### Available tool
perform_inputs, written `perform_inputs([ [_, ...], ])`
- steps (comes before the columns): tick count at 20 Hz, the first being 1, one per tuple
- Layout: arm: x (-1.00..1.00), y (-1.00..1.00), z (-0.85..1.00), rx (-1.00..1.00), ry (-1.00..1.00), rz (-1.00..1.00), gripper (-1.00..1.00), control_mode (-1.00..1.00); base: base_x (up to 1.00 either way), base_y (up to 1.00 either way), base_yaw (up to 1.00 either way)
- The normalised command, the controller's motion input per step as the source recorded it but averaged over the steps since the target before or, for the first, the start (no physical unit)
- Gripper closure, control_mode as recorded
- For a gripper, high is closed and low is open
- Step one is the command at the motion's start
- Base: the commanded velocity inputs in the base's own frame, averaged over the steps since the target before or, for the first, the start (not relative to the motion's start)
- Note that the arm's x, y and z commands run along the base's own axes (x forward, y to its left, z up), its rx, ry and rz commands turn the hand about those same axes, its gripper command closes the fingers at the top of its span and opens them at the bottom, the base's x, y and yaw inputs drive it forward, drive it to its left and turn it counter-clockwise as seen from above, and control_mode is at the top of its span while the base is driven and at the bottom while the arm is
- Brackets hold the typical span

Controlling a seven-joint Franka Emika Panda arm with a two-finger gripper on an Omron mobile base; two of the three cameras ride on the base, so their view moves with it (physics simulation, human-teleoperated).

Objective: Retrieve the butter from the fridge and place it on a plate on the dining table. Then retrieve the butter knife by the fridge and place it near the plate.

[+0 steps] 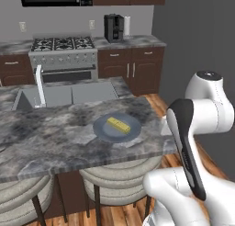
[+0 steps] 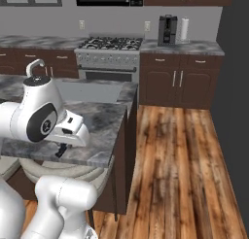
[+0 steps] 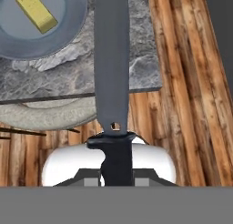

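The pale-yellow butter (image 1: 118,124) lies on the round blue-grey plate (image 1: 103,131) near the right end of the dining table (image 1: 46,138). In the hand view the butter (image 3: 34,9) and plate (image 3: 68,32) sit at the upper left. The butter knife (image 3: 111,73) rises from the bottom of that view, dark handle low and grey blade reaching over the table's edge (image 3: 141,63) beside the plate. My gripper (image 2: 61,149) is shut on the knife's handle, just off the table's near edge, towards its right end, and above the level of its top. The fridge is out of view.
Round beige stools (image 1: 119,174) stand under the table's near edge. An inset sink (image 1: 64,95) with a white faucet (image 1: 40,85) lies at the table's far side. Wooden floor (image 2: 185,160) stretches right of the table. Stove (image 1: 63,55) and dark cabinets line the back wall.
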Motion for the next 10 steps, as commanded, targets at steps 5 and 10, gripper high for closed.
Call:
perform_inputs([
  [5,0.87,0.00,0.08,-0.03,0.01,0.01,1.00,-1.00,0.00,0.00,0.00],
  [10,0.79,-0.01,0.00,-0.01,0.00,0.02,1.00,-1.00,0.00,0.00,0.00],
])
